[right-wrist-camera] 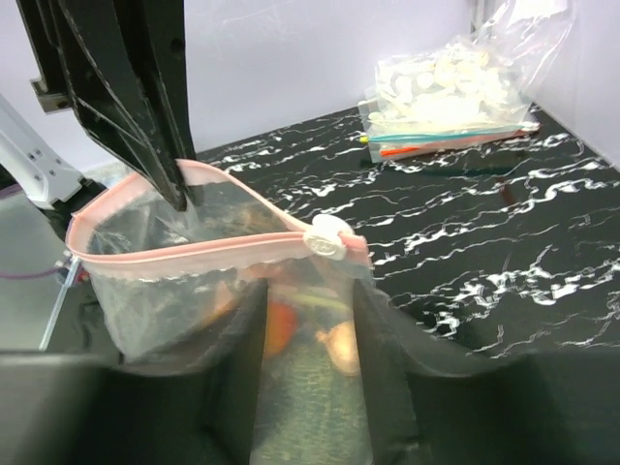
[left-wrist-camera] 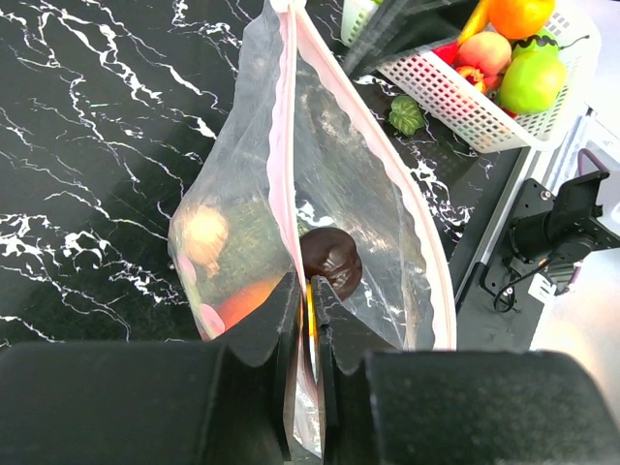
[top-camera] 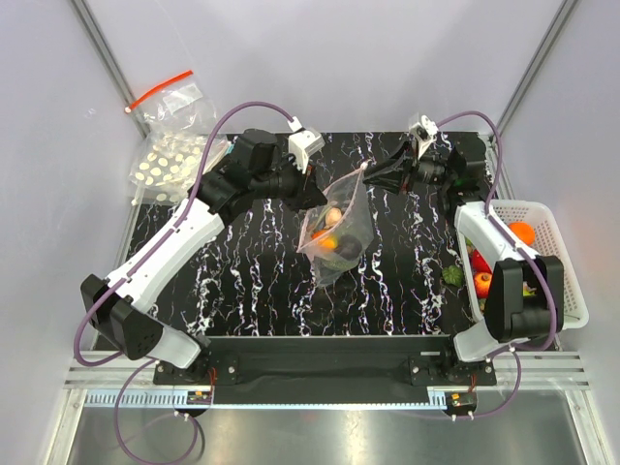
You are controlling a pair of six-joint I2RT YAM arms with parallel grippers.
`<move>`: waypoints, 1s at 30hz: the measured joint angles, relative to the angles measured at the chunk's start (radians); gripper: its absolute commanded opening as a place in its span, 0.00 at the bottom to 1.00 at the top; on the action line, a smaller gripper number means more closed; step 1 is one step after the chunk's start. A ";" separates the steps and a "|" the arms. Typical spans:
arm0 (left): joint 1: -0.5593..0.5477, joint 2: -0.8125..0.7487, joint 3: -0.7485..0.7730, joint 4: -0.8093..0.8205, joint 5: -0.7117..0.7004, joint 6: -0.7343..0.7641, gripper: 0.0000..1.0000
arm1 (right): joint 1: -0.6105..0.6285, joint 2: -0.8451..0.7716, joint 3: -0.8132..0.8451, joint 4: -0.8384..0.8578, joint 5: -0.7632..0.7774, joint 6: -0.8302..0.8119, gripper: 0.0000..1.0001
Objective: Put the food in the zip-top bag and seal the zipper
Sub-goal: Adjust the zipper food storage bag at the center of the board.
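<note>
Over mid mat [top-camera: 252, 281]: one clear bag [top-camera: 351, 199] held up, mouth gaping. Left gripper [left-wrist-camera: 308, 320] clamped on one lip of the bag, at the pink zipper [right-wrist-camera: 194, 254]. Right gripper [right-wrist-camera: 308, 315] straddles the slider [right-wrist-camera: 327, 238] end (bag fills the gap between its fingers [right-wrist-camera: 417, 387]; cannot tell whether it grips). Four pieces inside: one dark green lump [left-wrist-camera: 254, 242], one orange-red piece [left-wrist-camera: 247, 300], one pale ball [left-wrist-camera: 203, 232], one brown lump [left-wrist-camera: 331, 262]. One white basket [top-camera: 572, 276] at right, one green scrap [top-camera: 452, 276] beside it.

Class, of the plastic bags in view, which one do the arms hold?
The pink-zippered bag with food inside, mid-table; the red-strip bag and white-dotted bags lie loose at back left.
</note>
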State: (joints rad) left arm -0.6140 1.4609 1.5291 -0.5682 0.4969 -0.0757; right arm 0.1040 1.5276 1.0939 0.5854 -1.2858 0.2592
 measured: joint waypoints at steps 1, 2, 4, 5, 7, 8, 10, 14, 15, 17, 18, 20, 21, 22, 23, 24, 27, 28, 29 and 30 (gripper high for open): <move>0.000 0.000 0.000 0.000 0.002 0.000 0.13 | 0.000 0.004 0.000 0.015 0.000 0.003 0.25; 0.000 0.000 0.000 0.000 0.003 0.000 0.13 | 0.000 0.009 0.000 0.028 0.001 0.015 0.18; 0.000 0.000 0.000 0.000 0.005 0.000 0.14 | 0.000 0.019 0.000 0.049 0.003 0.035 0.01; 0.000 0.000 0.000 0.000 0.005 0.000 0.15 | 0.001 0.022 0.000 0.056 0.003 0.048 0.00; 0.000 0.000 0.000 -0.001 0.004 0.000 0.15 | 0.001 0.024 0.000 0.066 0.005 0.065 0.00; 0.000 0.000 0.000 -0.001 0.004 0.000 0.15 | 0.003 0.024 -0.002 0.074 0.006 0.069 0.00; 0.000 0.000 0.000 -0.002 0.004 0.000 0.15 | 0.006 0.018 -0.009 0.082 0.011 0.074 0.00; 0.000 0.000 0.000 -0.002 0.005 0.000 0.15 | 0.013 -0.014 -0.039 0.066 0.020 0.064 0.34; 0.000 0.000 0.000 -0.002 0.008 -0.001 0.15 | 0.014 -0.023 -0.040 0.048 0.024 0.052 0.43; 0.000 0.000 0.000 -0.002 0.013 -0.001 0.15 | 0.015 -0.040 -0.039 0.010 0.043 0.010 0.56; 0.000 0.000 0.000 -0.002 0.016 -0.001 0.15 | 0.015 -0.049 -0.040 -0.011 0.048 -0.014 0.58; 0.000 -0.002 0.000 -0.002 0.017 -0.001 0.15 | 0.015 -0.058 -0.040 -0.033 0.059 -0.048 0.59; 0.000 -0.003 0.000 -0.002 0.017 -0.001 0.14 | 0.014 -0.059 -0.040 -0.038 0.066 -0.063 0.60; 0.000 -0.003 0.000 -0.002 0.018 -0.001 0.14 | 0.012 -0.059 -0.040 -0.043 0.068 -0.072 0.61; 0.000 -0.004 0.000 -0.002 0.019 -0.001 0.14 | 0.010 -0.058 -0.040 -0.051 0.071 -0.080 0.62; 0.000 -0.005 0.000 -0.002 0.021 -0.001 0.14 | 0.005 -0.058 -0.040 -0.052 0.070 -0.084 0.70; 0.000 -0.005 0.000 -0.002 0.029 -0.001 0.14 | -0.021 -0.044 -0.040 0.003 0.045 -0.059 0.84; 0.000 -0.005 0.000 -0.002 0.033 -0.001 0.14 | -0.029 -0.033 -0.040 0.035 0.027 -0.041 0.89; 0.000 -0.005 0.000 -0.002 0.037 -0.001 0.14 | -0.036 -0.017 -0.039 0.072 0.008 -0.018 0.89; 0.000 -0.005 0.000 -0.003 0.042 -0.001 0.14 | -0.041 -0.001 -0.038 0.107 -0.004 0.004 0.89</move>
State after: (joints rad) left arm -0.6140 1.4555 1.5295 -0.5709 0.5388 -0.0765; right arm 0.0628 1.5269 1.0557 0.6922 -1.2900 0.2634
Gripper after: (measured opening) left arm 0.144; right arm 0.882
